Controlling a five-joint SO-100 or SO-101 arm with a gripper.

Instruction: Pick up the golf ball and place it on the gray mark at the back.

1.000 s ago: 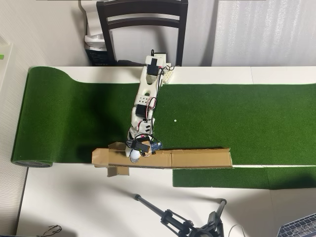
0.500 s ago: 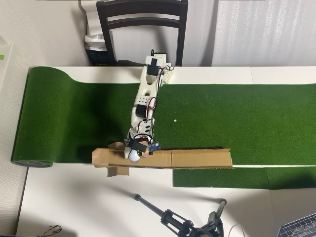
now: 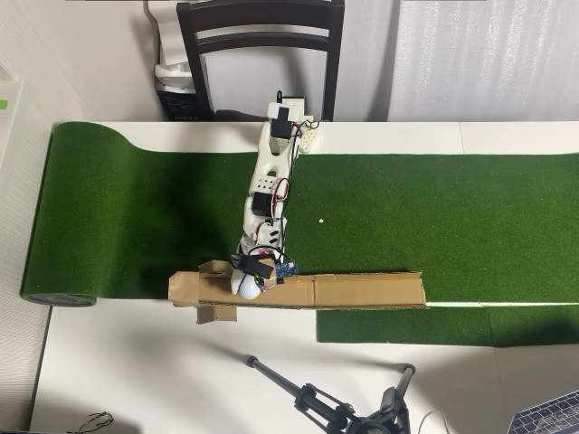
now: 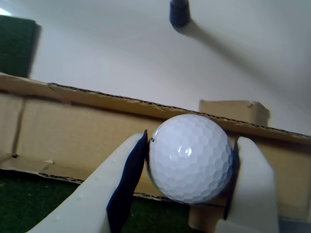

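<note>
The white dimpled golf ball (image 4: 189,158) fills the middle of the wrist view, clamped between my gripper's (image 4: 187,165) two white fingers with dark pads. It hangs over the brown cardboard strip (image 4: 68,131). From overhead, the golf ball (image 3: 246,287) shows at the arm's tip over the left part of the cardboard strip (image 3: 362,290), with my gripper (image 3: 248,284) shut on it. The gray mark is hidden in both views.
Green turf (image 3: 434,226) covers the table, with a tiny white dot (image 3: 320,220) on it. A dark chair (image 3: 261,45) stands behind the arm's base. A black tripod (image 3: 326,402) lies on the white table in front of the cardboard; its foot (image 4: 179,12) shows in the wrist view.
The gripper with the ball has shifted slightly, moving a little down over the cardboard. The rest of the scene is unchanged.
</note>
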